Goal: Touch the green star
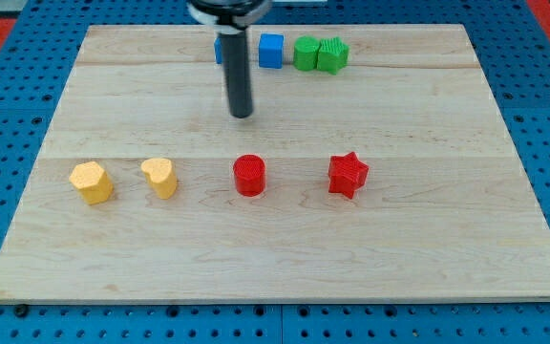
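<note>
pale wooden bench [113, 86] on blue pegboard. no gripper here, so no jaw state; my tip [243, 116] sits bare. green star [333, 55] lies up and right of it, touching the green block [306, 53]. i'd approach from the star's right side, avoiding the blue cube [271, 51].

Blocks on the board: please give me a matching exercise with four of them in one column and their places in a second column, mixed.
1. green star
2. red star
3. red cylinder
4. blue cube

a. lower row, directly below my tip
b. top row, far right
c. top row, just right of the rod
d. lower row, far right

Pairs: 1-b, 2-d, 3-a, 4-c
</note>
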Motion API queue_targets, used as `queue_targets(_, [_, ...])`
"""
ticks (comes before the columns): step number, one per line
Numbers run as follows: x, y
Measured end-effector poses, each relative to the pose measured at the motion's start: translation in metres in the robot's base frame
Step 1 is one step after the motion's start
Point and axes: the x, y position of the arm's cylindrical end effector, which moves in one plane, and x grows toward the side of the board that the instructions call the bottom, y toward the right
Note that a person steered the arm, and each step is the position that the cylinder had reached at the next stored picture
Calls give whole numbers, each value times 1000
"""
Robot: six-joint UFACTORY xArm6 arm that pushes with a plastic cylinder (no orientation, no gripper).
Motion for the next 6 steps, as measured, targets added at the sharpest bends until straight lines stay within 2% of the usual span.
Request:
queue_targets(2, [-71, 42])
queue_targets(4, [-78, 103])
queue_targets(6, [-80, 119])
